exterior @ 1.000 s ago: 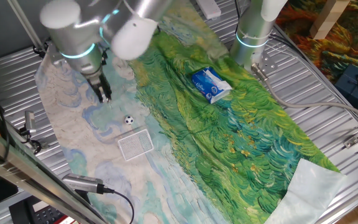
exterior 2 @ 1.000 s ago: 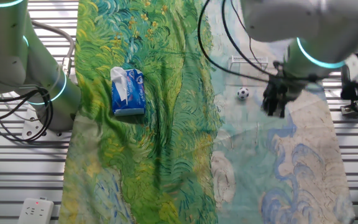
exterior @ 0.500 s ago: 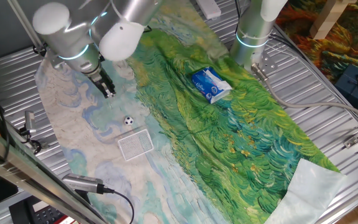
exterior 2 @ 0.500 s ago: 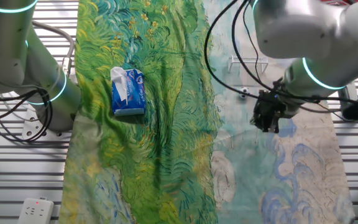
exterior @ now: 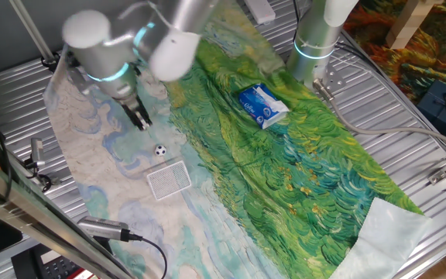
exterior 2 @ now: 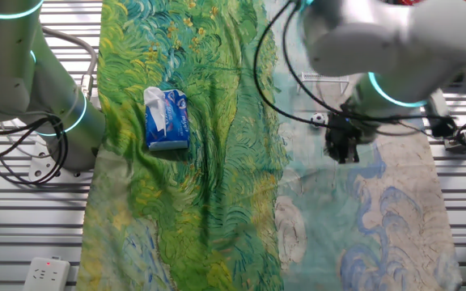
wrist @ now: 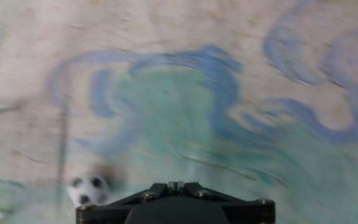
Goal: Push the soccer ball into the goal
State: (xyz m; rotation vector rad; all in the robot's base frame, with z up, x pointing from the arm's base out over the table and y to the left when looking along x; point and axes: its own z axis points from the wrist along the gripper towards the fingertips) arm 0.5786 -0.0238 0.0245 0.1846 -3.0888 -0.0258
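Fingers of the dark two-finger gripper point(exterior: 141, 119) are pointing down at the painted cloth point(exterior: 300, 170), seemingly pressed together, gripping nothing. Just beside them, apart, the tiny black-patched white soccer ball point(exterior: 160, 150) is sitting near the flat white mesh-netted goal frame point(exterior: 169, 180).

A painted cloth point(exterior: 308, 170) in green and pale blue is covering the ribbed metal table point(exterior: 409, 116). A white power strip point(exterior 2: 45, 273) is lying on it, far from the pincer.
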